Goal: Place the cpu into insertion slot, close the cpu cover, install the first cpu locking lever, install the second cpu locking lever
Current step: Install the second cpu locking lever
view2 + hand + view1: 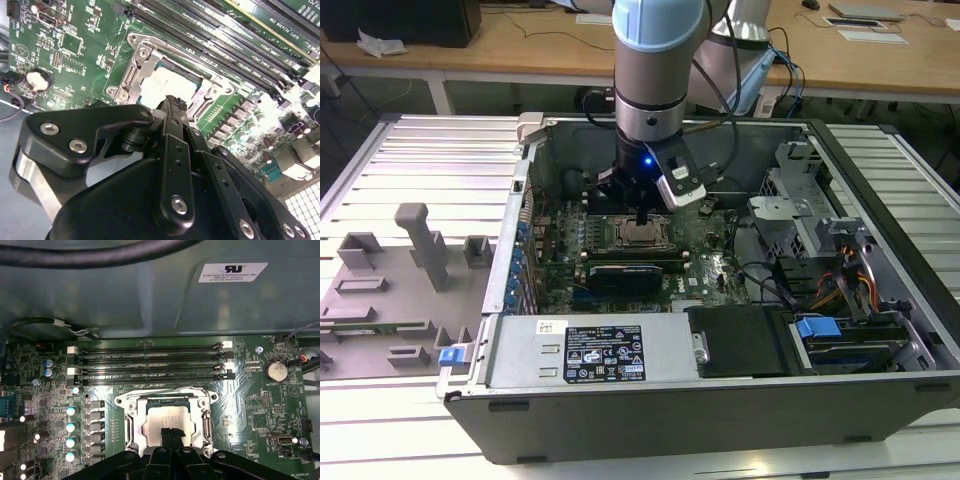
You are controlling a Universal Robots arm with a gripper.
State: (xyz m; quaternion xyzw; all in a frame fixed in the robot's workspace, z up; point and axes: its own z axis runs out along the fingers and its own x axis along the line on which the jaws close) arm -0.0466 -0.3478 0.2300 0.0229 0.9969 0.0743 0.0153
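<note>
Hovering over open computer case (840, 400), gripper (641, 215) points straight down at frame centre of exterior view, fingers (172, 436) pressed together, holding nothing. Tips sit just above cpu (167, 421), which lies flat in insertion slot (131, 79). Cpu cover (131, 426) frames chip, apparently lowered. Narrow closed tip probably suits pressing or hooking small levers. Memory slots (150, 362) run beside socket.
</note>
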